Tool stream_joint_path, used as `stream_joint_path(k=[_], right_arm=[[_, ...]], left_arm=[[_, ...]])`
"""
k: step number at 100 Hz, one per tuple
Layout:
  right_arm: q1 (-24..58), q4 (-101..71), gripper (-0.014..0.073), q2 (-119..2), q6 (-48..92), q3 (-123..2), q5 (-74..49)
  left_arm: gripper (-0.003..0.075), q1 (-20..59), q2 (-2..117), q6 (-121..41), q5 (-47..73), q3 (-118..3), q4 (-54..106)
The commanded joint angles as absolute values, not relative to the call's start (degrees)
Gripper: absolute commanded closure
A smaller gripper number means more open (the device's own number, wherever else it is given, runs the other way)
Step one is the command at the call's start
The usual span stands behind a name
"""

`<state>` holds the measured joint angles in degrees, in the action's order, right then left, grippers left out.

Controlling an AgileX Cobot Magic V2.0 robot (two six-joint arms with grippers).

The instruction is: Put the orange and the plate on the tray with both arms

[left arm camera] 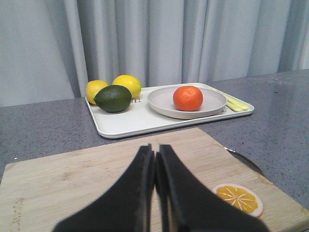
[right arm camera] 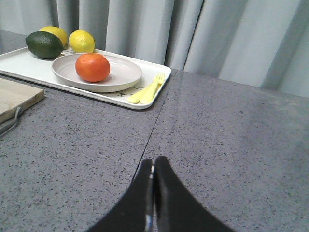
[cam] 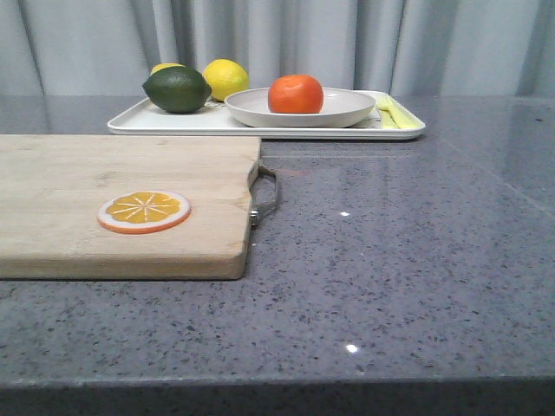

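Tray (cam: 156, 123) is the landmark: it lies at the far side of the grey table (cam: 399, 260), and the task's things are already on it. The plate (cam: 347, 111) rests on the tray's right half, and the orange (cam: 296, 94) sits inside the plate, touching its floor. On the tray's left half are two lemons (cam: 225, 78) and a dark green lime (cam: 177, 89); a pale yellow fork (right arm camera: 147, 89) lies along its right edge, just beside the plate.

Nearer than the tray is a wooden cutting board (cam: 104, 173) with a metal handle, and an orange slice (cam: 144, 211) lies flat on it.

The left gripper (left arm camera: 155, 166) hangs above the board with its fingers pressed together, holding nothing. The right gripper (right arm camera: 153, 176) hovers above bare table, on the near right of the tray, also closed and empty. Both are well apart from the tray.

Judging from this, the placing looks done. The remaining risk is small: the orange is round and loose in a shallow plate, so any bump to the tray or table could roll it over the rim.
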<state>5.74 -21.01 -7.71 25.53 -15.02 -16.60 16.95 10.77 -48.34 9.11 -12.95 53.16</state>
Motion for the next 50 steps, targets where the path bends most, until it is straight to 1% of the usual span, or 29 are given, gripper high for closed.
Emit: stream_joint_path(k=[1, 50], right_arm=[[5.5, -20.9, 0.0662, -8.3, 26.1, -16.6, -12.5], [5.5, -20.9, 0.0662, -8.3, 26.1, -16.6, -12.5]], left_arm=[[0.0741, 16.8, 11.2, -48.3, 5.9, -14.4, 54.3], [0.0741, 16.8, 11.2, -48.3, 4.8, -14.4, 54.0]])
